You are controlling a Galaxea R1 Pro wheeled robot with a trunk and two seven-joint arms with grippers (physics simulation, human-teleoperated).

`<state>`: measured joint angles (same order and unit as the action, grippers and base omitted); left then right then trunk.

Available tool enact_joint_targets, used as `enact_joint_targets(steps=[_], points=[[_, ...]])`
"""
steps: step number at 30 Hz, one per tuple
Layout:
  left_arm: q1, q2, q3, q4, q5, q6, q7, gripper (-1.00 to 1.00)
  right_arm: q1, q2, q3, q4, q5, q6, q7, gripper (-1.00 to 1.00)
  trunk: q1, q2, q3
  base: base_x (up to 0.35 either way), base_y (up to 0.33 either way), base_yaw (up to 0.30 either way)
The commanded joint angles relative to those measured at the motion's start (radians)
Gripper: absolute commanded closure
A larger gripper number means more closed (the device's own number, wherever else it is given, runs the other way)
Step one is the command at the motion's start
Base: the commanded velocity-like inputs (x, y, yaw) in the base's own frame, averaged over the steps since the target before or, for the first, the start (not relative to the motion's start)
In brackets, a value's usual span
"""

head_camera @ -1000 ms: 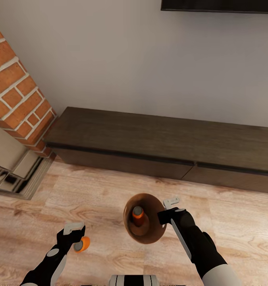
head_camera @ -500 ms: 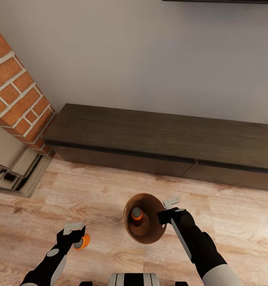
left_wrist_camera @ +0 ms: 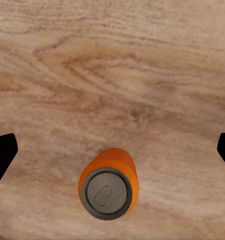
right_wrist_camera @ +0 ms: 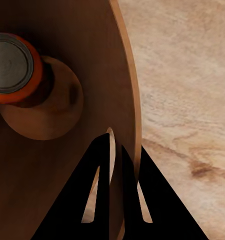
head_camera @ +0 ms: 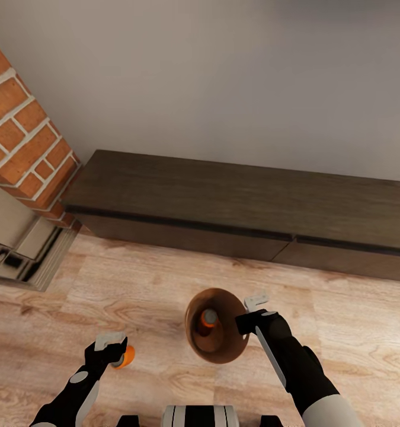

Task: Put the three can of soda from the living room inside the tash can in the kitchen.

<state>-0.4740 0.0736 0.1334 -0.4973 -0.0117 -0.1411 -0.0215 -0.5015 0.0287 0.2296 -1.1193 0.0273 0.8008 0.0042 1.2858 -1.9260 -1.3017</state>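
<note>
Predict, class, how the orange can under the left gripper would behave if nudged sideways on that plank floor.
The orange can stands upright on its end, so it probably tips before sliding. Once down, its round body would likely roll across the smooth wood floor. It looks rigid, unlikely to flex in the left gripper.

We see our two arms clad in black shells with pale grey panels, each ending in a black wrist with black finger tips, and a grey-and-black striped trunk top between them.

Wood floor (head_camera: 134,284) bears orange can (head_camera: 125,355).
</note>
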Motion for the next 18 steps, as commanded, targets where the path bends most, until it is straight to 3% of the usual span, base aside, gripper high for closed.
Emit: enact_joint_targets(steps=[1, 7, 18], points=[[0.000, 0.000, 0.000, 0.000, 0.000, 0.000, 0.000, -1.00, 0.000, -0.001, 0.000, -0.012, -0.023, 0.016, 0.007, 1.00, 0.000, 0.000, -0.001, 0.000, 0.000, 0.000], [0.000, 0.000, 0.000, 0.000, 0.000, 0.000, 0.000, -1.00, -0.001, -0.006, -0.004, -0.162, -0.025, 0.177, 0.007, 1.00, 0.000, 0.000, -0.002, 0.000, 0.000, 0.000], [0.000, 0.000, 0.000, -0.001, 0.001, 0.000, 0.000, -1.00, 0.000, -0.007, -0.007, -0.221, -0.029, 0.204, 0.008, 1.00, 0.000, 0.000, -0.003, 0.000, 0.000, 0.000]])
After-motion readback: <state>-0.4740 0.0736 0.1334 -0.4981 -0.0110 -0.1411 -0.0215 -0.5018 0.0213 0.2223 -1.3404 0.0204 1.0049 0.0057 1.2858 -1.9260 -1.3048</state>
